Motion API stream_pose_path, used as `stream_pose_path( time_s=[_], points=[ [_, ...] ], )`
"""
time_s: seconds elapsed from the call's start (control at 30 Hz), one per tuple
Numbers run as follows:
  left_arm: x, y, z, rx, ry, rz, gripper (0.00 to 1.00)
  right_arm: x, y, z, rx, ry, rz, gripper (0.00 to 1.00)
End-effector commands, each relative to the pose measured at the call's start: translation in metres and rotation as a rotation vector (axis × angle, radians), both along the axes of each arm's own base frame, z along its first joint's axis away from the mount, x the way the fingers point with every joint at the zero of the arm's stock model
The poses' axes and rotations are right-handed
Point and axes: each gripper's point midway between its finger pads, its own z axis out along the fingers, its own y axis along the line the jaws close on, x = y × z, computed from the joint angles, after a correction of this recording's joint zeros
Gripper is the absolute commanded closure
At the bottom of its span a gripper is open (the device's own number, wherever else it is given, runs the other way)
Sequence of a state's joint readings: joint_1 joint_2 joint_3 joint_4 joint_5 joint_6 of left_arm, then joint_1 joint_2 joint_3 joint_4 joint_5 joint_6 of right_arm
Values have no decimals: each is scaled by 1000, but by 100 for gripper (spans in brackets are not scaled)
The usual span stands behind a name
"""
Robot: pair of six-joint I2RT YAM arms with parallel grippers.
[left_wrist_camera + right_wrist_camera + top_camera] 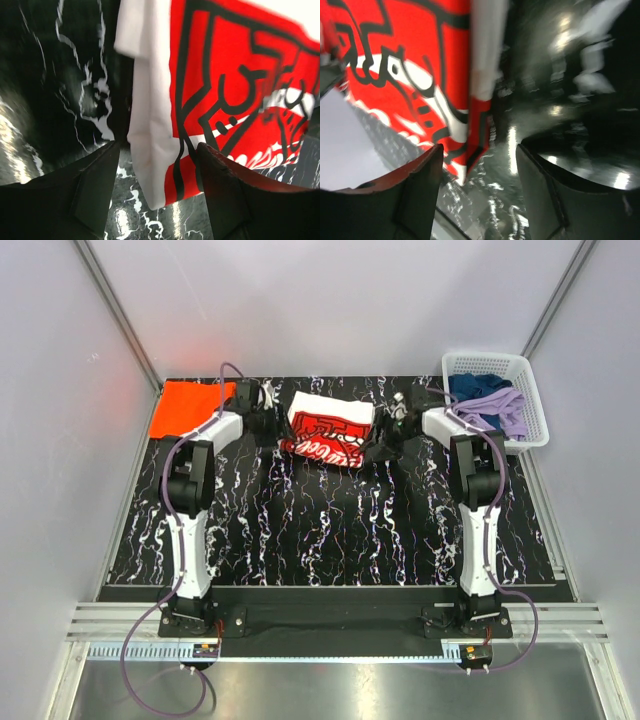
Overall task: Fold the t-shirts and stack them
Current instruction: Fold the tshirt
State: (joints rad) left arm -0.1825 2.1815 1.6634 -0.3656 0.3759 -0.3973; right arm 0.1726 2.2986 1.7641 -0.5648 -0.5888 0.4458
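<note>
The left claw (157,150) is spread. Its two fingers stand on either side of the left folded edge of the white shirt (330,425) without pinching it. The right claw (480,150) is spread as well, with the shirt's near right corner lying loose in the gap between its fingers. Neither claw holds anything.

The white shirt lies partly folded at the far middle of the table (330,530), between the two claws, with its red print facing up. The orange shirt (185,405) lies flat at the far left corner, well apart from it. A basket (540,400) with blue and purple cloth sits at the far right.

Both shirts look light, thin and limp, so they should sag and drape and will not keep a shape. A pinch on the top layer alone would likely peel the fold open. The safer hold is at the doubled side edges, through every layer, with both claws lifting together. The table looks glossy, so the cloth may slide when pushed.
</note>
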Motion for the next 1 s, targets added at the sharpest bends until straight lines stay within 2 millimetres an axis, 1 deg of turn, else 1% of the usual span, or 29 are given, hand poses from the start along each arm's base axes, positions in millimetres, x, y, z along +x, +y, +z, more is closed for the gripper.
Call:
stream_pose_path(
  time_s=[0.0,0.1,0.13,0.17,0.2,0.23,0.27,0.3,0.33,0.37,0.4,0.43,0.47,0.5,0.53,0.57,0.6,0.63,0.67,0.7,0.73,0.77,0.8,0.83,0.87,0.9,0.93,0.97],
  points=[
    [-1,-18,10,-78,-35,-50,32,-5,25,28,74,-62,27,33],
    [-7,-23,7,-97,-17,-62,33,-15,35,20,88,-36,32,34],
    [-13,-25,4,-117,5,-65,35,-17,39,18,94,-30,33,36],
    [-15,-26,3,-124,10,-66,38,-19,40,15,104,-25,31,38],
    [-19,-28,2,-135,23,-71,43,-21,43,14,117,-9,33,40],
    [-28,-31,-3,-157,55,-80,53,-23,45,14,121,-8,35,43],
    [-31,-31,-3,-171,63,-80,57,-28,44,10,121,0,35,53],
    [-35,-34,1,-182,52,-89,63,-31,45,15,135,-6,42,60],
    [-41,-36,3,-191,58,-96,68,-33,45,14,137,-5,45,66],
    [-49,-35,-2,-189,80,-97,83,-41,44,11,133,9,55,82],
    [-58,-38,-5,-187,101,-107,88,-45,44,14,141,14,65,88],
    [-65,-41,0,-197,105,-119,90,-51,42,14,139,31,67,94],
    [-82,-43,-9,-193,155,-126,99,-63,41,9,134,52,80,97],
    [-91,-44,-9,-193,167,-130,100,-70,38,17,132,46,85,99],
    [-101,-43,-2,-187,168,-125,100,-82,35,16,118,72,91,100],
    [-123,-42,-11,-174,213,-123,100,-100,28,7,92,103,103,100],
    [-138,-41,-15,-168,234,-117,100,-110,26,19,89,87,113,100],
    [-147,-41,2,-172,205,-110,100,-124,22,20,76,105,117,100],
    [-163,-45,2,-167,220,-114,100,-148,14,10,56,152,122,100],
    [-195,-39,-15,-149,290,-104,100,-159,12,23,58,132,130,99],
    [-209,-38,-13,-146,305,-82,98,-174,8,24,48,156,135,98],
    [-228,-42,-1,-147,279,-96,94,-199,2,16,34,205,139,98],
    [-254,-35,-12,-126,321,-84,79,-209,-1,27,39,183,140,97],
    [-267,-30,-15,-111,335,-53,72,-224,-4,28,40,209,142,93],
    [-278,-29,-3,-123,309,-57,65,-246,-8,21,38,259,139,89],
    [-296,-21,-14,-112,350,-38,49,-254,-10,30,42,239,136,80],
    [-302,-18,-13,-106,353,-34,45,-264,-13,30,36,260,133,72],
    [-312,-12,-12,-90,372,-32,40,-276,-17,27,28,288,128,58]
  ],
)
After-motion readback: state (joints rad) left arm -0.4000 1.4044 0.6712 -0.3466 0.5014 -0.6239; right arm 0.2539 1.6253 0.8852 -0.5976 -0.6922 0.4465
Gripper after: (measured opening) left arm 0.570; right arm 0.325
